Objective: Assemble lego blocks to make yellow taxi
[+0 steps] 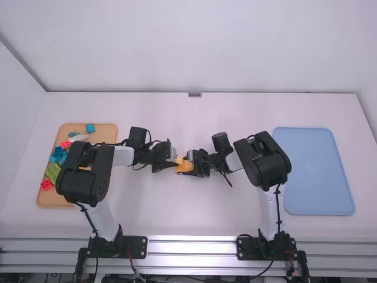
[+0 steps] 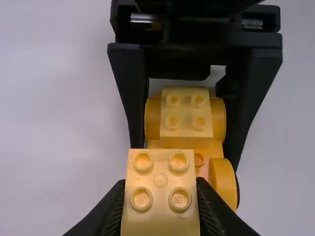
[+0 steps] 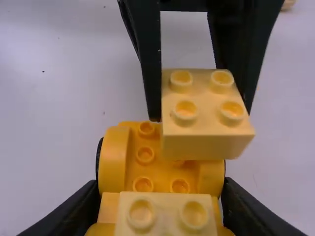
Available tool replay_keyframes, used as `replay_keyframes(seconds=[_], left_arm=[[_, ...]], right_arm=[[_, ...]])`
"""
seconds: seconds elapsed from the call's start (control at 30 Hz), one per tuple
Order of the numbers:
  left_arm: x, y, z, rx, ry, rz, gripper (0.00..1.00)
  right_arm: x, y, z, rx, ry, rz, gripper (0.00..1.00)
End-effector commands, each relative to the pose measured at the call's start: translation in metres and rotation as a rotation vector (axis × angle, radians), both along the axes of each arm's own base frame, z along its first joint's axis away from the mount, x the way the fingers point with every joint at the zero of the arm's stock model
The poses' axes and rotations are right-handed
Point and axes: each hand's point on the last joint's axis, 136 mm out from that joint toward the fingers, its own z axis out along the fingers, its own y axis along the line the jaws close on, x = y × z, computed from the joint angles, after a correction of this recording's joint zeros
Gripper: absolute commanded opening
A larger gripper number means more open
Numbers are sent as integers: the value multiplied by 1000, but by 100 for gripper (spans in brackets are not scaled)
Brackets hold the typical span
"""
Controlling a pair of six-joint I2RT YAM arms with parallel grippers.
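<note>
A tan tray (image 1: 42,199) of coloured bricks (image 1: 53,171) lies by the table's (image 1: 188,215) left edge. Midway between side edges, the left gripper (image 1: 175,161) pinches a pale yellow block (image 3: 202,140) over the yellow car base (image 3: 152,164), which the right gripper (image 1: 190,163) clamps; a blue tray (image 1: 318,171) sits near the right edge

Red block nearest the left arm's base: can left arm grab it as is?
Likely not: left arm has its jaws shut on the pale brick. With them freed, probably; I see nothing lying over the red block.
</note>
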Motion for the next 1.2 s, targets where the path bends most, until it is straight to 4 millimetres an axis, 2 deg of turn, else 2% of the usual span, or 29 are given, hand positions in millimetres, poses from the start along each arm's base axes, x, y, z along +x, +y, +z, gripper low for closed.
replay_keyframes(seconds=[0.0, 0.1, 0.3, 0.37, 1.17], left_arm=[[-4, -4, 5, -28, 15, -10, 2], [-5, -6, 6, -29, 14, -17, 2], [-10, -15, 6, -27, 13, -44, 2], [-12, -18, 5, -24, 17, -53, 2], [-17, -20, 1, -2, 32, -59, 2]], right_arm=[[6, -3, -11, -44, -18, -26, 50], [6, -3, -11, -44, -19, -26, 45], [6, -3, -11, -44, -20, -26, 43], [6, -3, -10, -42, -22, -25, 39], [7, -3, -9, -37, -28, -25, 39]])
